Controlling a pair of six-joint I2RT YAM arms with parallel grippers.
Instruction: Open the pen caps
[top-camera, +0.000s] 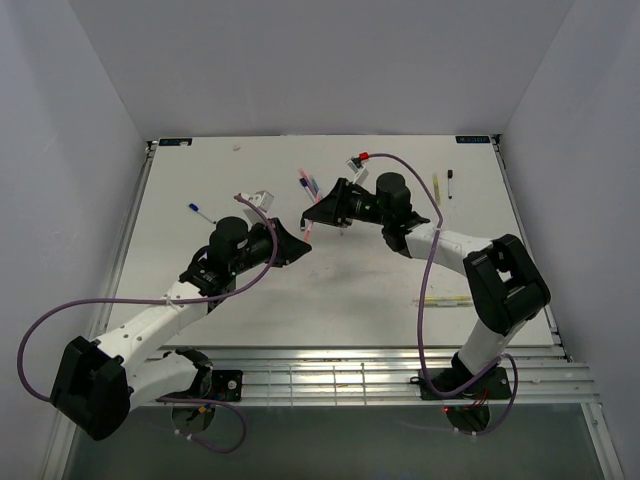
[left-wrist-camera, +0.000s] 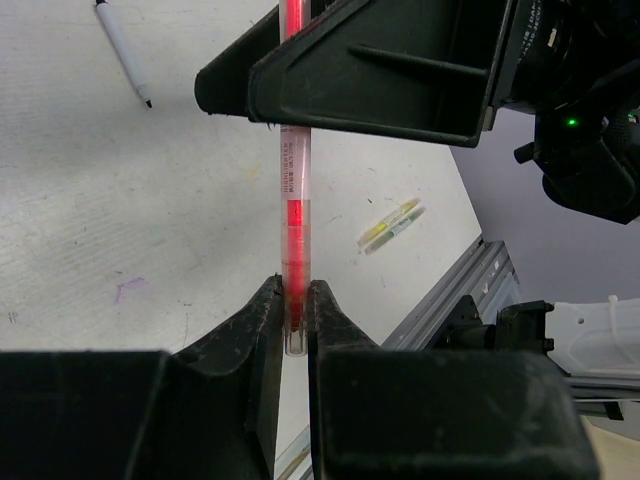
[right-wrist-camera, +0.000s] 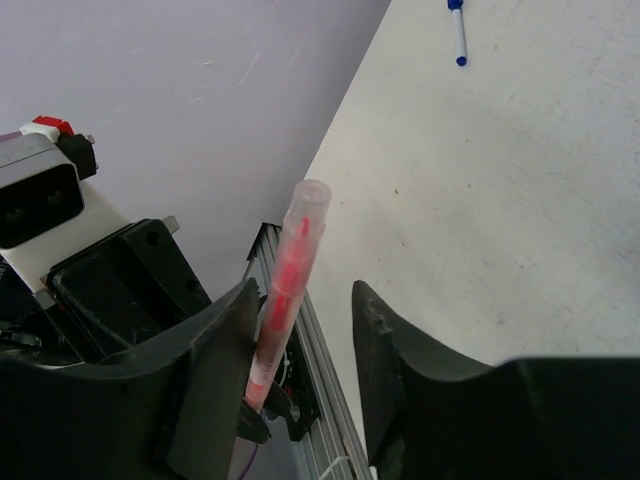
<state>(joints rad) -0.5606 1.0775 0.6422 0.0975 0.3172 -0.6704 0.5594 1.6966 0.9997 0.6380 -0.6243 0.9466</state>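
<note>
A pink pen (top-camera: 307, 231) with a clear barrel hangs above the table between my two grippers. My left gripper (left-wrist-camera: 293, 305) is shut on its lower end, a clear tip poking just past the jaws. My right gripper (right-wrist-camera: 305, 295) is open around the same pen (right-wrist-camera: 285, 290), which leans against one finger (right-wrist-camera: 225, 320) with a wide gap to the other. In the top view the left gripper (top-camera: 301, 243) and right gripper (top-camera: 313, 217) nearly meet tip to tip. I cannot tell which end of the pen is the cap.
A blue-capped pen (top-camera: 200, 212) lies at the left, two yellow pens (top-camera: 445, 300) at the right front, and more pens at the back (top-camera: 305, 183) (top-camera: 444, 186). A metal rail (top-camera: 380, 375) runs along the near table edge.
</note>
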